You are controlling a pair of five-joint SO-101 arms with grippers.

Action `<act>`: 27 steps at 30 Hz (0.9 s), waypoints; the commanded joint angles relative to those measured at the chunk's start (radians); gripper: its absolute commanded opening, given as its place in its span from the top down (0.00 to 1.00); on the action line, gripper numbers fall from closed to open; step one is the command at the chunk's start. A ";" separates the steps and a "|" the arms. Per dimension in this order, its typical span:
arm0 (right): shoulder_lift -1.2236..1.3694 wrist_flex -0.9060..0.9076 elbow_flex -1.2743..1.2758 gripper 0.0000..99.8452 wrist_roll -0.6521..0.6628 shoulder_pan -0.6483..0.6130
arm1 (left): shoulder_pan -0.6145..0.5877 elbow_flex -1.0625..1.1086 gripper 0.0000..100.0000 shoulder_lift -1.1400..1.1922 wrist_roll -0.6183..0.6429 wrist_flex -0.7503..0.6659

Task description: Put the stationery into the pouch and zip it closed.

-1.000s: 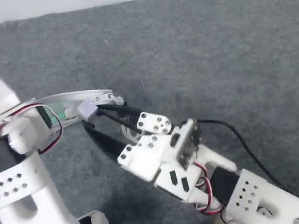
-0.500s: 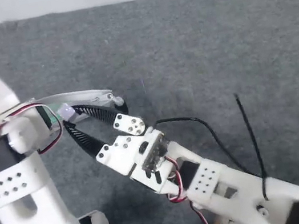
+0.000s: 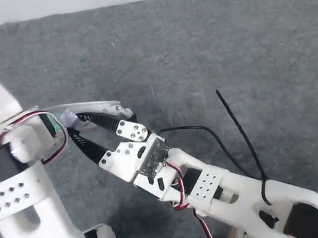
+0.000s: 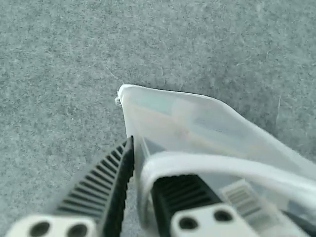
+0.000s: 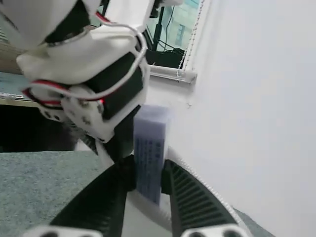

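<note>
My right gripper point(image 5: 148, 173) is clenched on a small pale eraser point(image 5: 149, 148), held at the mouth of the translucent pouch point(image 4: 197, 123). My left gripper point(image 4: 140, 165) pinches the pouch's rim over the grey carpet point(image 3: 225, 39)

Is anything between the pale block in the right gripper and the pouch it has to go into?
Nothing visible does. The right gripper holds the pale block right at the pouch, whose edge the left gripper clamps just beside it. I cannot see the opening itself.
</note>
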 commanded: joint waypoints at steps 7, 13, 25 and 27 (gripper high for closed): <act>-0.018 0.131 -0.026 0.84 0.015 0.036 | 0.005 -0.008 0.99 -0.002 -0.006 -0.035; -0.185 0.159 0.051 0.87 0.015 0.036 | 0.005 -0.008 0.99 0.000 -0.006 -0.035; -0.495 0.633 0.058 0.87 -0.087 0.042 | -0.115 -0.007 0.99 -0.002 0.041 -0.078; -0.519 0.682 0.061 0.87 -0.089 0.042 | -0.132 -0.008 0.99 -0.005 0.049 -0.081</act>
